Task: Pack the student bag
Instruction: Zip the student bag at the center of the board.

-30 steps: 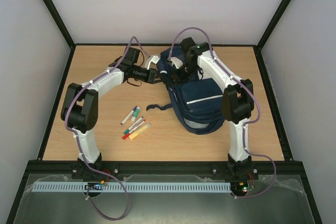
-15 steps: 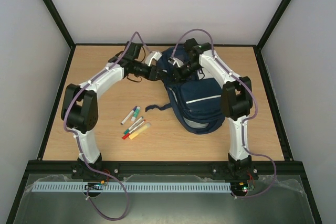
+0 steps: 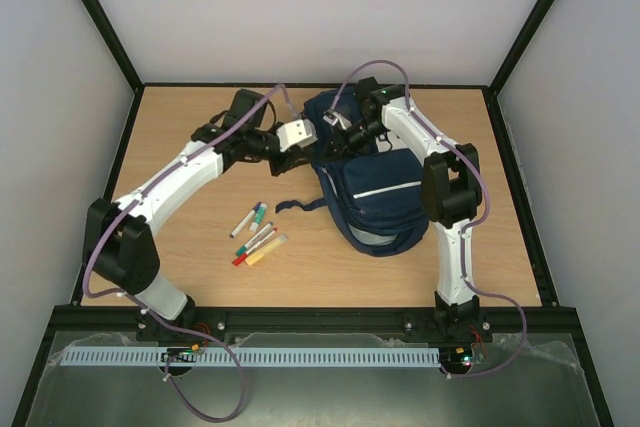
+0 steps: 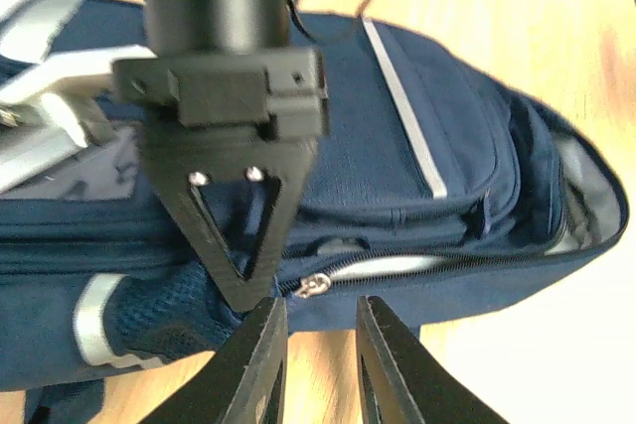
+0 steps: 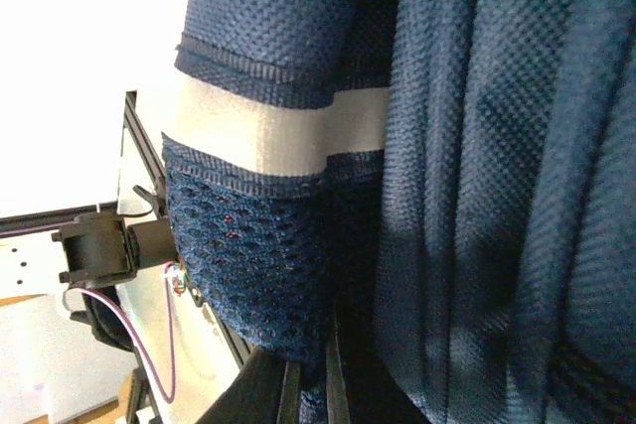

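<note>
1. The left claw (image 3: 297, 135) now stands just off the student bag (image 3: 375, 192), narrowly parted and empty. The right claw (image 3: 347, 133) has pinched shut on mesh fabric at the bag's far end.
2. The bag lies right of the worktop's (image 3: 500, 237) middle, its long axis running from the far edge toward the near right corner. The left claw faces its side, with a zip pull (image 4: 312, 287) just ahead.
3. The right arm hides the bag's top; I cannot tell whether any compartment is open.
</note>
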Tool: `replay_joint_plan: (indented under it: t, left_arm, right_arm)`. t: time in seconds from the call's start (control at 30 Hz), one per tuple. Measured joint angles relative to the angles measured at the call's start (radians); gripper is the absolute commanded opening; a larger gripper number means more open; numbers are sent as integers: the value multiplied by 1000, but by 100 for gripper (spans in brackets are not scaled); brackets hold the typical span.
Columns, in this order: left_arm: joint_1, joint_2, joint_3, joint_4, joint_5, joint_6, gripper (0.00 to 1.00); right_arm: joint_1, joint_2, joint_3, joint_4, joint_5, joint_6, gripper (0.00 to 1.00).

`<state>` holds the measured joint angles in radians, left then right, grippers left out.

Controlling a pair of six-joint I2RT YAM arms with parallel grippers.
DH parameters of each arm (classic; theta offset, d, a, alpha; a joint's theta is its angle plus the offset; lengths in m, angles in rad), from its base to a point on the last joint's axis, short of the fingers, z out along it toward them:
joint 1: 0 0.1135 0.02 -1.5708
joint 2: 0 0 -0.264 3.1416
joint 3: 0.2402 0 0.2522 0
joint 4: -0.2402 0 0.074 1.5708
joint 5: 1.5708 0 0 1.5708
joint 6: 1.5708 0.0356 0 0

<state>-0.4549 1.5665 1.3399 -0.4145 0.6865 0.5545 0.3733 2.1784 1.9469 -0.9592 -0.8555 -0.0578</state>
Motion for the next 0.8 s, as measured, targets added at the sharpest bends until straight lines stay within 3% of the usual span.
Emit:
replay_joint_plan:
  t: [0.33,0.53,0.8]
  left_arm:
    - [-31,98,0,-69,-59,304,29]
    - [-64,126,-7,-24,-101,370,32]
    - [-87,154,-40,68,-150,385,29]
  right_arm:
    - [-1,-2,-27,23,-35,13,1]
    - [-3,-5,-36,29,-46,18,1]
    - [-6,-8,-60,43,-74,21,1]
